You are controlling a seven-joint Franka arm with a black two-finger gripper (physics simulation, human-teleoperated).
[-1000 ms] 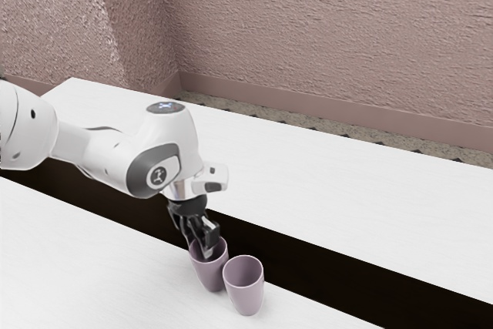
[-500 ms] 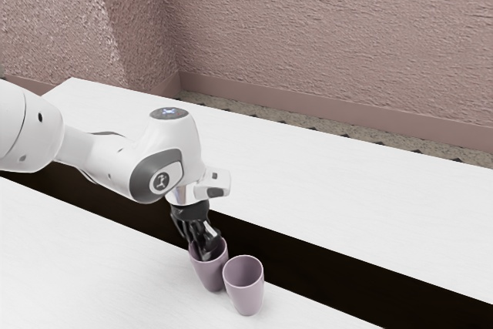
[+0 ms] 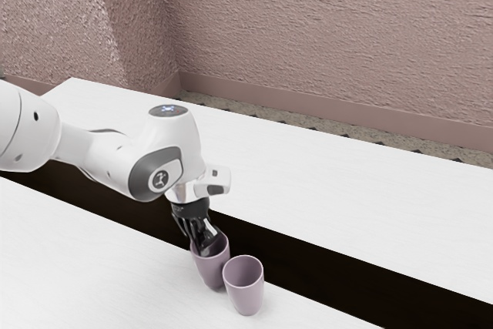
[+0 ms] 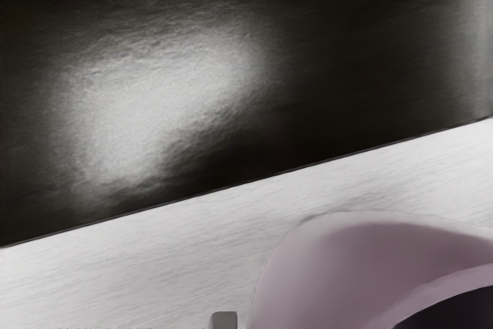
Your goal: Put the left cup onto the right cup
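End effector (image 3: 205, 245) clasping left cup (image 3: 206, 271), mouth upward

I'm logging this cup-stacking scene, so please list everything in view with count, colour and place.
left cup: one, mauve, on the near tabletop, the one of the pair toward the exterior view's left
right cup: one, mauve, upright, close beside the left cup
near tabletop: one, white, under both cups
far tabletop: one, white, beyond the gap
gap: one, black, between the two tabletops
wall: pinkish brown, textured, behind the tables
floor strip: one, speckled, at the wall's foot
arm: one, white and grey, reaching in from the exterior view's left
hand: one, black, shut on the left cup's rim
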